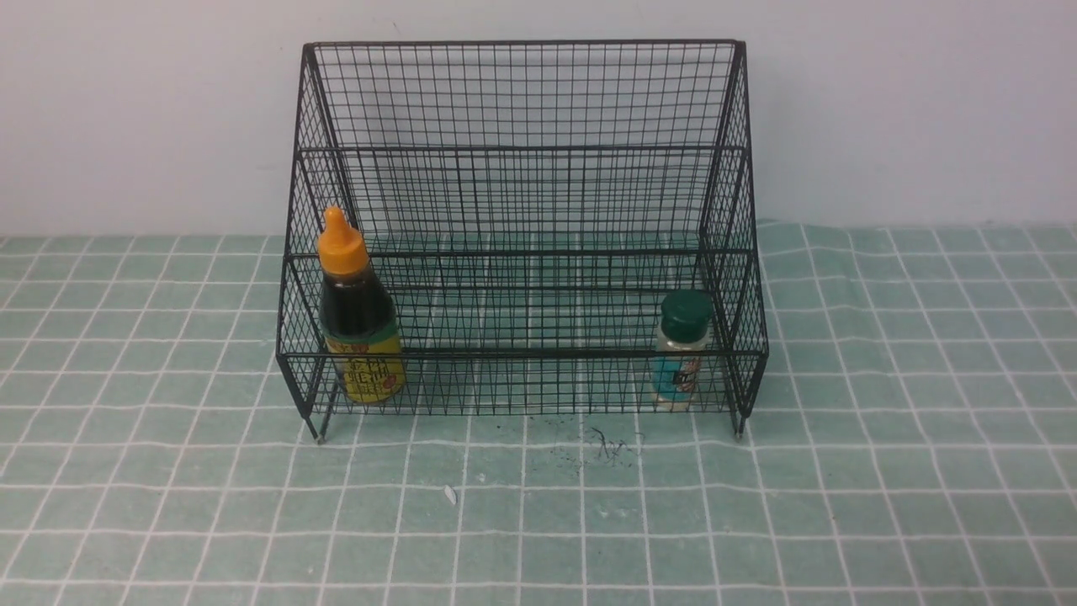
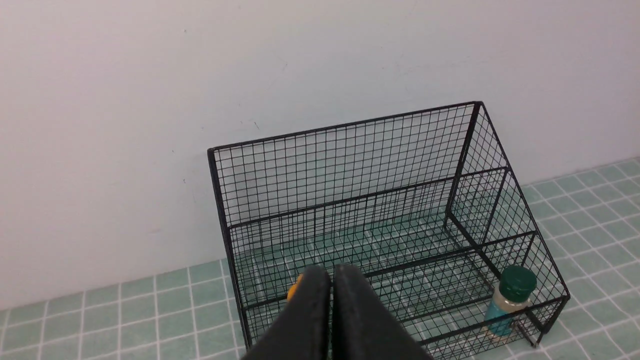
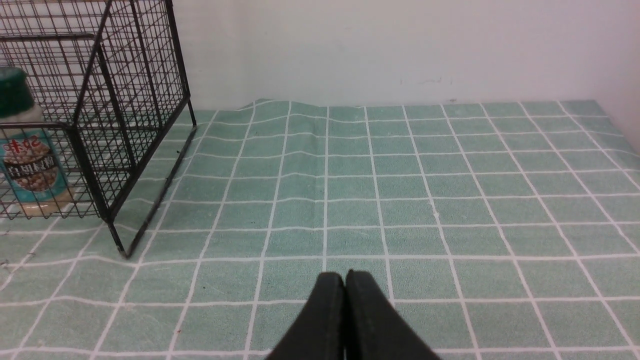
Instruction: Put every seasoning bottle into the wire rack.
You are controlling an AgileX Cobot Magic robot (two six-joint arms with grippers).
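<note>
We found the sauce bottle [image 1: 359, 311] and shaker jar [image 1: 683, 349] inside the wire rack [image 1: 530, 355], at its left and right ends. Both tools, left [image 2: 332, 285] and right [image 3: 344, 285], were closed together, empty. We judged placement complete; no further reach appeared required.

My sauce bottle [image 1: 362, 316] is dark, with an orange pointed cap and a yellow-green label bearing printed characters. It stands inside my wire rack [image 1: 522, 354] at the left end, behind the front edge, leaning slightly, its cap toward the left side. My shaker jar [image 1: 682, 349] is smaller and clear, with a dark green lid and a teal label. It stands near upright inside the right end, close to the front right corner, lid uppermost. My rack is black wire mesh with a tall back, sloping sides and short legs, and stands upright.
</note>
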